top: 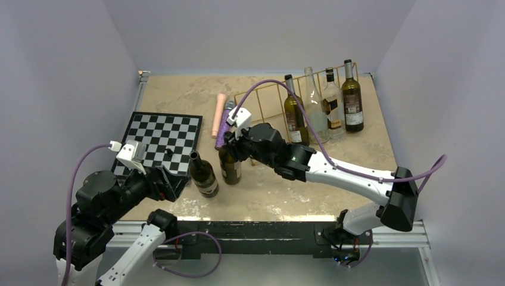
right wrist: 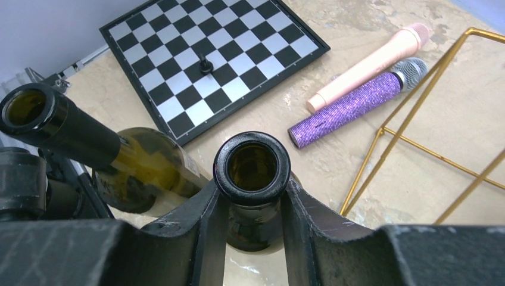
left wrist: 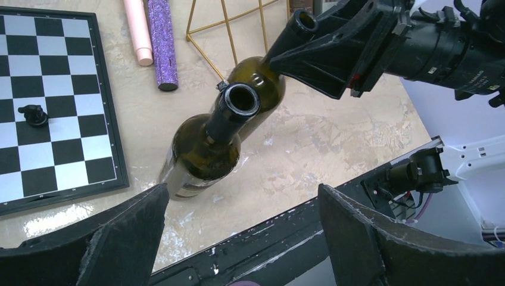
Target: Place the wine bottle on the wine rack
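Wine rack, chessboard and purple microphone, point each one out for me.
wine rack (right wrist: 407, 119), right wrist view, on its slanted gold wire.
chessboard (top: 161, 134), top view, on a bare square.
purple microphone (right wrist: 351, 110), right wrist view, on its glittery handle.

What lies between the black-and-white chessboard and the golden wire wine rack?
A pale pink microphone and a glittery purple microphone, side by side, shown in the top view.

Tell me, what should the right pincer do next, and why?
Probably lift straight up a little. The right pincer clasps the neck of the upright wine bottle, which stands on the table, while the wine rack sits apart, so raising the bottle free likely comes first.
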You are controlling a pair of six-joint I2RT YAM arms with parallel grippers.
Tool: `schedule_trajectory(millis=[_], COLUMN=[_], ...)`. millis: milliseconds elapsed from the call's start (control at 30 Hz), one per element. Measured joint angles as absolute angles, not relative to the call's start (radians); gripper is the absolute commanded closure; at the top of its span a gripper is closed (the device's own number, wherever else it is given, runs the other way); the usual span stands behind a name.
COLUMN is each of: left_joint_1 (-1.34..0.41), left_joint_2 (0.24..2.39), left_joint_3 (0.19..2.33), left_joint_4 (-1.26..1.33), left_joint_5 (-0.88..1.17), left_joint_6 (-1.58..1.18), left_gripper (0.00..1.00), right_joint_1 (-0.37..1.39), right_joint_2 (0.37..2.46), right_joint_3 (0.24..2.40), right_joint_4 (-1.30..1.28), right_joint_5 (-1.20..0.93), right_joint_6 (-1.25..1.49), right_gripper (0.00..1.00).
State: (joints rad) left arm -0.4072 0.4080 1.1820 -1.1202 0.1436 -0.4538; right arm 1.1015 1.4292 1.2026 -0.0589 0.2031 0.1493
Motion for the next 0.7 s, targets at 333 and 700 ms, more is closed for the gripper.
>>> schedule_trajectory(millis=[333, 700], left_joint_1=[-0.407, -0.407], left_joint_2=[0.406, 0.406], left_joint_3=[1.205, 1.205], left_joint_4=[-1.124, -1.125], left_joint_5=[0.14, 0.129], left_joint_6=[-0.453, -0.453], left_gripper=[0.01, 0.01], right_joint_1=[1.102, 1.076], right_joint_2=[1.384, 1.285], right_joint_3=[1.361, 1.432], right_joint_4=[-0.357, -0.487], right_joint_5=[0.277, 0.431], right_joint_6=[0.185, 0.152], right_gripper=[1.0, 1.0])
